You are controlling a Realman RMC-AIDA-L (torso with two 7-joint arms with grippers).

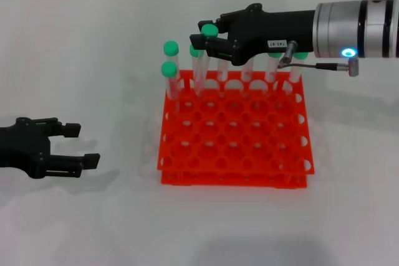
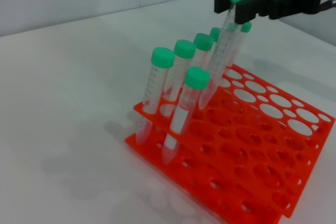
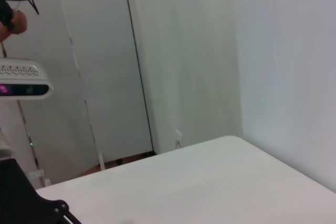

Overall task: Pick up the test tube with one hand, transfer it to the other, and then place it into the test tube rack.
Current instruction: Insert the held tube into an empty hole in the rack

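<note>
head view: the right gripper (image 1: 209,45) is clamped on the test tube (image 2: 223,51) near its cap, its tip entering a second-row hole of the test tube rack (image 1: 249,154). placing step; next, likely lower straight, then release. left gripper (image 1: 78,144) idles open, well apart.

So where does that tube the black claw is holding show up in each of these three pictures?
Head view: the test tube is at upper centre, above the second row of the orange test tube rack, gripped by the right gripper.
Left wrist view: the test tube is at top right, its tip lowered to the rack.
Right wrist view: not in it.
Shared landmark: the rack.
</note>
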